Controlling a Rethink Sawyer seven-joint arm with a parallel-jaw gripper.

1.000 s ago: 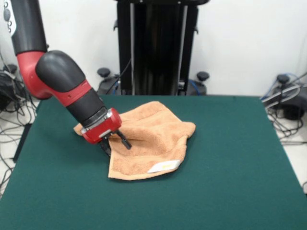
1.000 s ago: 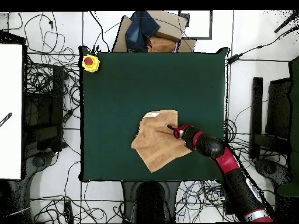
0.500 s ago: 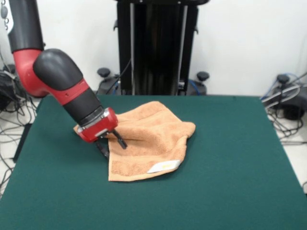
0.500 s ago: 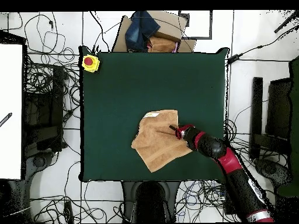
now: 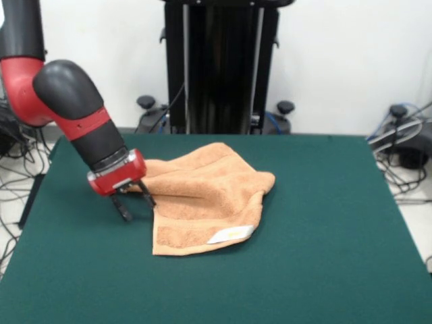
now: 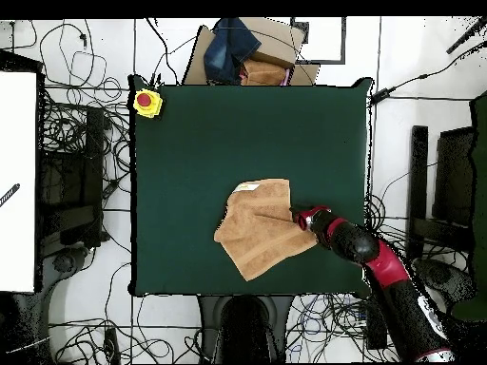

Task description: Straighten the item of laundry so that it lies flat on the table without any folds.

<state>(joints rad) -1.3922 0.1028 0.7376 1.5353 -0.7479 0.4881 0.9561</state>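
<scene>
The item of laundry (image 5: 209,196) is a peach-orange towel lying rumpled near the middle of the table (image 5: 324,236), with one layer folded over another and a white label (image 5: 231,234) at its near edge. In the overhead view the towel (image 6: 255,230) sits in the table's (image 6: 190,143) lower half. My gripper (image 5: 135,204) is low at the towel's left edge, open. One fingertip rests by the towel's border and the other stands over bare green cover. From above, the gripper (image 6: 297,217) is at the towel's right edge.
A yellow box with a red button (image 6: 146,102) sits on the table's top-left corner in the overhead view. A cardboard box with blue cloth (image 6: 245,52) lies beyond the top edge. A black stand (image 5: 219,67) rises behind the table. Cables cover the floor around.
My gripper has slid left in the front view, from over the towel's folded layer out to its left edge. The towel has kept its shape.
</scene>
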